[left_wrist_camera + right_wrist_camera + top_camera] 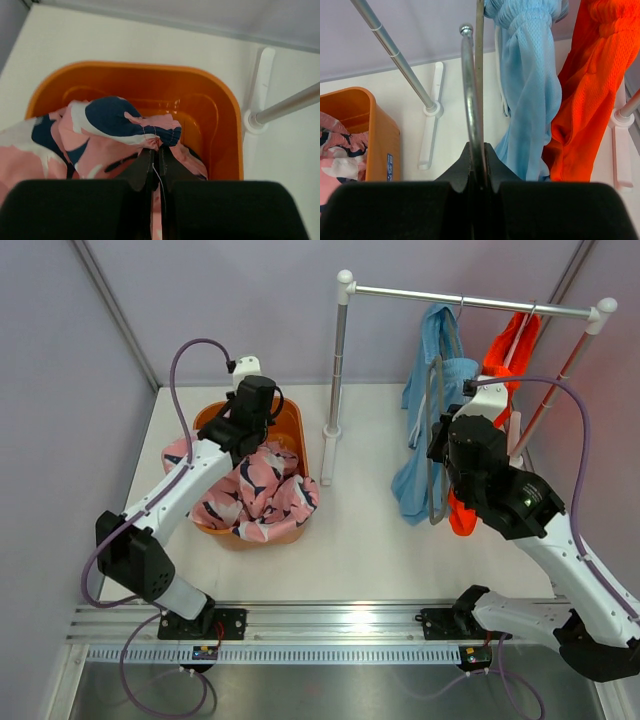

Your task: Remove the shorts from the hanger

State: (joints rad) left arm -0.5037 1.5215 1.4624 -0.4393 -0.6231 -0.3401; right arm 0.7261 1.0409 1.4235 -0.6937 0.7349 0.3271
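Note:
The pink shorts (255,495) with a navy-and-white pattern lie bunched in the orange basket (291,421). My left gripper (250,435) is above them, shut on their gathered waistband (150,137); its tips show in the left wrist view (156,151). My right gripper (442,438) is shut on a bare grey metal hanger (433,475), whose wire runs up between the jaws (470,85). The light blue shorts (428,350) and the orange shorts (505,350) hang from the rail (480,303). Both also show behind the hanger in the right wrist view, light blue (530,75) and orange (587,75).
The rack's left post (338,360) stands on a white foot (328,450) just right of the basket (150,70). The right post (575,355) leans at the far right. Grey walls close the table's back and sides. A rail with both arm bases runs along the near edge.

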